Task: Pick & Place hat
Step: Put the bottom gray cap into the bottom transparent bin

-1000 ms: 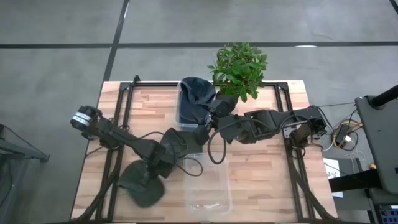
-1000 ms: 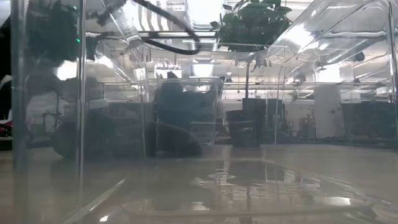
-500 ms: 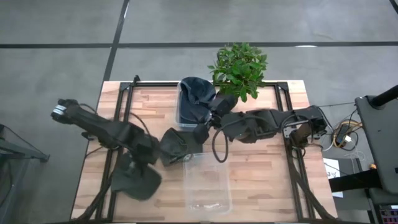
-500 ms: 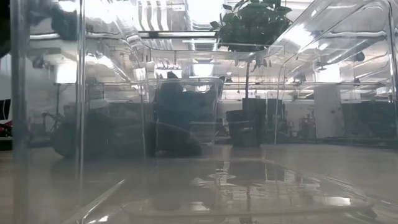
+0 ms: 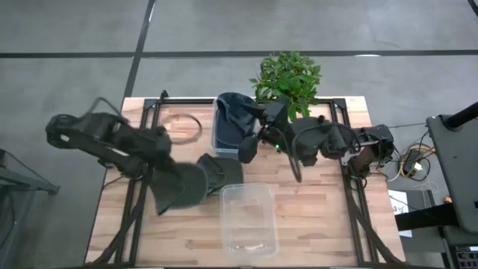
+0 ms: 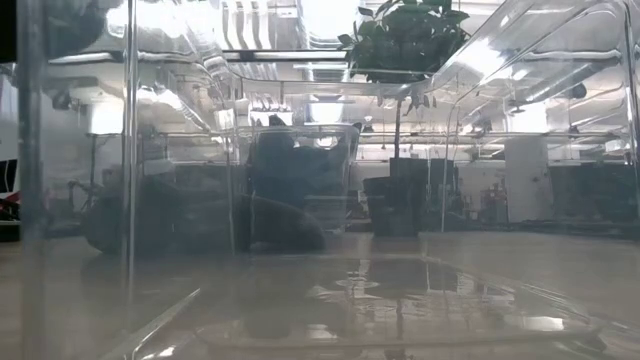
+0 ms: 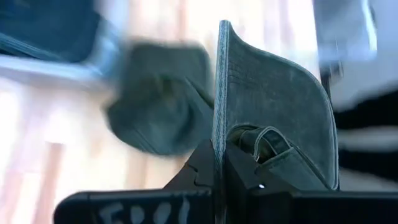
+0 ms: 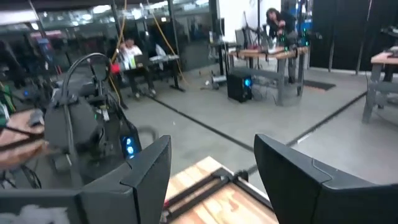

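Nearest to you, at the front middle of the bench (image 5: 314,224), you see the clear plastic bin (image 5: 249,217). In the low view its transparent walls fill almost the whole picture, so everything behind looks hazy through them.

Just left of the bin, you find the left gripper (image 7: 219,177) holding a dark hat (image 5: 179,188) above the wood. The left wrist view shows the fingers (image 7: 239,168) closed tight on the brim, with the brim standing upright on its edge between them and the crown bulging to one side. The left arm reaches in from the far left edge of the bench.

Beside this hat, to its right and touching the far left corner of the clear bin, a second dark hat (image 5: 221,169) lies on the bench. You can see it also in the left wrist view (image 7: 158,102), blurred, behind the held brim.

Farther back, in the middle of the far side, a grey bin (image 5: 226,133) holds more dark hats (image 5: 237,110). The right gripper (image 5: 247,147) hovers just at the right side of this bin, and its fingers (image 8: 146,171) stand wide apart with nothing between them; its camera looks level into the room, where people sit at desks.

At the far edge, right of the grey bin, stands a green potted plant (image 5: 287,81).
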`<state>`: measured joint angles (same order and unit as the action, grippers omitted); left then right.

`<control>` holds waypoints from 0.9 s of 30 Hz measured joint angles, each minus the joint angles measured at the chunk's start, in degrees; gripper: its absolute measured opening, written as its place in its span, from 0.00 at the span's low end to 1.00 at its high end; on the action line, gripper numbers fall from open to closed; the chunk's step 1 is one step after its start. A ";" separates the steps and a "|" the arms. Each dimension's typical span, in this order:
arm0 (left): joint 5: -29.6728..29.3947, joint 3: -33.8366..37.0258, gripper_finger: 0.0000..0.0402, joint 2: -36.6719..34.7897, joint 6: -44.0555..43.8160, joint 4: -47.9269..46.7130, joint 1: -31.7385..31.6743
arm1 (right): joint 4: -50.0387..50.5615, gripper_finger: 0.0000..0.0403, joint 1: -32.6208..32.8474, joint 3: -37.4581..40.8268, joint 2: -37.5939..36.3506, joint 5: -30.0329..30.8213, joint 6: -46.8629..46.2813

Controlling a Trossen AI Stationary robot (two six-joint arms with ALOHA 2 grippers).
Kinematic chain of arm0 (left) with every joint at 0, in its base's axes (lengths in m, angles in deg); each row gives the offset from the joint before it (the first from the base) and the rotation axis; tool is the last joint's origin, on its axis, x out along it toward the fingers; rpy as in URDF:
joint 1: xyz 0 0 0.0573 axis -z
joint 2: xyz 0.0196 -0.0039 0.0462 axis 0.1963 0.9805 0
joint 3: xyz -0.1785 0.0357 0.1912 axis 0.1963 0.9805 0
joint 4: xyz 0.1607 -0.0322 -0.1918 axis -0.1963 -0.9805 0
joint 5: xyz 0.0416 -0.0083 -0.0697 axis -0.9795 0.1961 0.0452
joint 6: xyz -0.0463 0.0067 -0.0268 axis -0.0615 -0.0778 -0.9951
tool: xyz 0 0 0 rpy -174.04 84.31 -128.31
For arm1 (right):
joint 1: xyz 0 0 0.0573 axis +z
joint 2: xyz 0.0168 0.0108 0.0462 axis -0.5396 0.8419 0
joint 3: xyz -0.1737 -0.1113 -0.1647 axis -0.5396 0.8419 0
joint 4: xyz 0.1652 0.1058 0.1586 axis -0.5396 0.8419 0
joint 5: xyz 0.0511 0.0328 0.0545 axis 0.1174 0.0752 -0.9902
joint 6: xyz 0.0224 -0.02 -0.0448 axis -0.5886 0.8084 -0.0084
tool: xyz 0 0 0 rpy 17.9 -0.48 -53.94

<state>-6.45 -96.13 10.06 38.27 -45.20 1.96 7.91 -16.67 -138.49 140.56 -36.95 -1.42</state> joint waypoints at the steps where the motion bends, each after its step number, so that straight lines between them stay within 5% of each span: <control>1: -2.26 -1.42 0.02 -0.67 -1.02 0.19 -0.10 | -0.38 0.56 0.01 -0.56 -0.01 -0.01 0.68; 8: -25.69 -12.65 0.02 -4.81 -7.70 5.99 -0.16 | -0.43 0.56 0.01 -3.13 -0.01 -0.24 2.65; 14: -36.33 -16.46 0.02 -7.80 -4.79 21.99 -0.11 | -0.39 0.56 0.01 -2.75 0.35 -0.63 2.53; 20: -41.44 -16.34 0.02 -8.30 2.32 30.96 -0.18 | -0.74 0.56 0.00 -2.52 1.41 -1.12 -0.94; 27: -41.16 -15.19 0.02 -1.77 3.79 30.51 -0.11 | -10.40 0.56 -0.23 -2.19 2.31 -3.74 1.24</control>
<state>-47.61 -111.31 8.29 42.06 -14.69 1.85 -2.49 -16.91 -140.68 142.86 -40.69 -0.18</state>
